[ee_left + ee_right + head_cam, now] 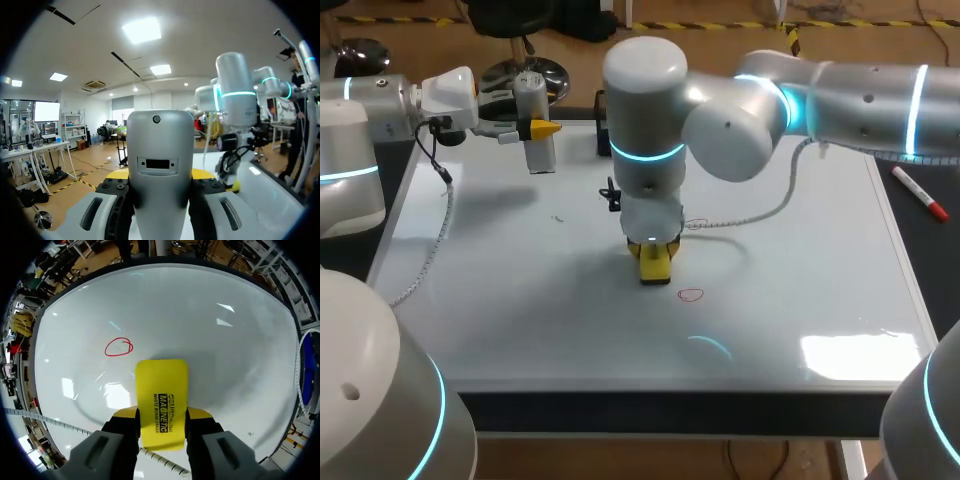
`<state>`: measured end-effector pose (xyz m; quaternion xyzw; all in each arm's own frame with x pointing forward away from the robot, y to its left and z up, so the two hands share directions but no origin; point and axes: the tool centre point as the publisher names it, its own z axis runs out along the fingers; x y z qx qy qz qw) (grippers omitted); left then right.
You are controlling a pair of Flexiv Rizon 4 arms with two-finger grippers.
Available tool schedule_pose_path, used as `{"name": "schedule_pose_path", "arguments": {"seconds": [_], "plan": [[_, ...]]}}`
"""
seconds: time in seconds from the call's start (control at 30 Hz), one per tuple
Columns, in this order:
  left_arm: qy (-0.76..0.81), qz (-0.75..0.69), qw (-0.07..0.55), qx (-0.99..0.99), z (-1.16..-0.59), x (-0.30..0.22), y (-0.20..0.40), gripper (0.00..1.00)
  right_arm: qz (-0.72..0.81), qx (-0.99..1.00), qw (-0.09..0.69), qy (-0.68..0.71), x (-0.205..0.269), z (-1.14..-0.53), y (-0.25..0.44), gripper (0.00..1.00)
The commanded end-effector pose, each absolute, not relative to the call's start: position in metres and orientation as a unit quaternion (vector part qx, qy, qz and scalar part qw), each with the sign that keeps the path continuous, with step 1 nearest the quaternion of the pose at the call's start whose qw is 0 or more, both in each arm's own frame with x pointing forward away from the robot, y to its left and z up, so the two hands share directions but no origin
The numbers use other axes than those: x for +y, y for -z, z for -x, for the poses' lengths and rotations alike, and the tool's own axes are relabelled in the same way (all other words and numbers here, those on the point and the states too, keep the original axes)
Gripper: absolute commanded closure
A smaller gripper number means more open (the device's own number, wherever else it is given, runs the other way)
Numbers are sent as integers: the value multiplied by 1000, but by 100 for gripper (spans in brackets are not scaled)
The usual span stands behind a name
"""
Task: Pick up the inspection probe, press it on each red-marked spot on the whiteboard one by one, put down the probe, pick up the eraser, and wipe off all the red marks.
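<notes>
Head camera overlooks the whole whiteboard (520,300); right wrist camera looks down close, sharing one of its red circles (119,347); left wrist camera looks level across

A dark table (930,250) carries a large whiteboard (520,300) that fills most of the frame in the head view. One small red circle (691,294) is drawn on the board, just below centre, and another just above it. A red-capped marker (920,193) lies on the bare table at the upper right, beside the board's edge. A white cable (432,245) trails along the board's left side.

print | black lettering across the yellow eraser (161,385) | right wrist view | nothing else legible
</notes>
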<state>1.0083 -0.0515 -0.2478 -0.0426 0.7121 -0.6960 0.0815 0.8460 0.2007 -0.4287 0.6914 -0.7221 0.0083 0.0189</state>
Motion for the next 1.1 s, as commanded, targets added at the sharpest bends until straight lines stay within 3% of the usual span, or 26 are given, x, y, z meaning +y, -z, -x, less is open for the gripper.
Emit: {"name": "schedule_pose_path", "arguments": {"seconds": [0.03,0.33,0.73,1.1], "plan": [[697,41,81,712,-1009,-51,248,100,-688,-726,21,2,198,-856,403,100],[697,41,81,712,-1009,-51,248,100,-685,-728,-8,-4,190,-897,362,100],[697,41,81,712,-1009,-51,248,100,-662,-749,-18,-33,141,-939,342,100],[697,41,81,712,-1009,-51,248,100,-668,-743,-34,-17,178,-906,350,100]]}}
